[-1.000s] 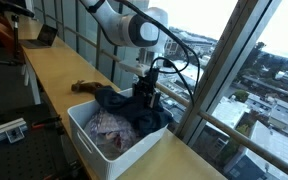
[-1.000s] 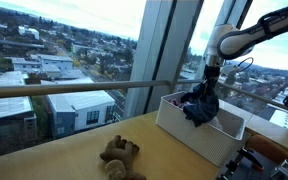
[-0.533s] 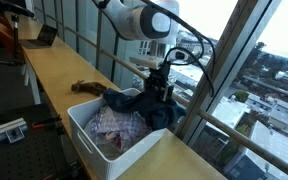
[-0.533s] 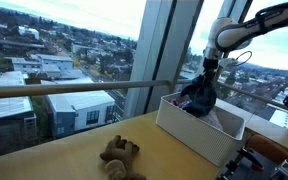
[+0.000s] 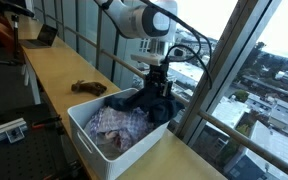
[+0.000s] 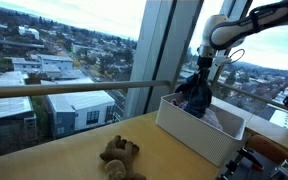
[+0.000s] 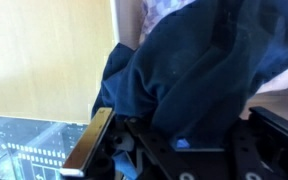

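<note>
Dark blue cloth, a garment (image 5: 144, 103), is held bunched from above by the gripper (image 5: 160, 82), whose jaws are clamped on a fold of it. The fingertips are hidden in the cloth at the bottom of the wrist view. The garment is hung over the far right part of a white bin (image 5: 82, 132), with its lower folds draped inside and against the rim. A pink patterned cloth (image 5: 112, 124) is lying in the bin just beside and partly under it.

Trouble could be caused by the trailing folds: if they were snagged on the rim, the light bin might be dragged or tipped. The patterned cloth could be pulled along if the two are tangled. A thin pinch might also be lost under the hanging weight.

Little room is left on the right, where the window frame (image 5: 206, 90) stands near the arm. More room is offered by the wooden table (image 5: 54, 68) to the far left, where a stuffed toy (image 5: 87, 88) is lying well apart from the bin.
</note>
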`<action>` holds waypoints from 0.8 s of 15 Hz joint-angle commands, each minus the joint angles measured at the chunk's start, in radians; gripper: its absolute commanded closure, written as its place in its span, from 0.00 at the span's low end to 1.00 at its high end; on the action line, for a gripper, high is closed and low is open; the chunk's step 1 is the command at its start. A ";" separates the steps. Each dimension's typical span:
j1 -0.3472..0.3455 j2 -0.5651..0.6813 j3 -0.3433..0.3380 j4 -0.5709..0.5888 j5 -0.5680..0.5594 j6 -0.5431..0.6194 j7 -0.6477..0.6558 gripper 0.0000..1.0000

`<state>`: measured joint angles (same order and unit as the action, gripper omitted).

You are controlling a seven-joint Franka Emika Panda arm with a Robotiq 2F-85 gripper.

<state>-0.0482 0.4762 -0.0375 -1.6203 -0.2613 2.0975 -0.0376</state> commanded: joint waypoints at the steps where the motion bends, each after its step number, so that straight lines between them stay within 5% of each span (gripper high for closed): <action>1: 0.035 0.040 0.028 -0.045 0.036 0.014 -0.012 0.95; 12: 0.070 0.163 0.052 -0.066 0.088 -0.035 -0.025 0.95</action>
<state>0.0306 0.6190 0.0125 -1.6996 -0.2067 2.0961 -0.0376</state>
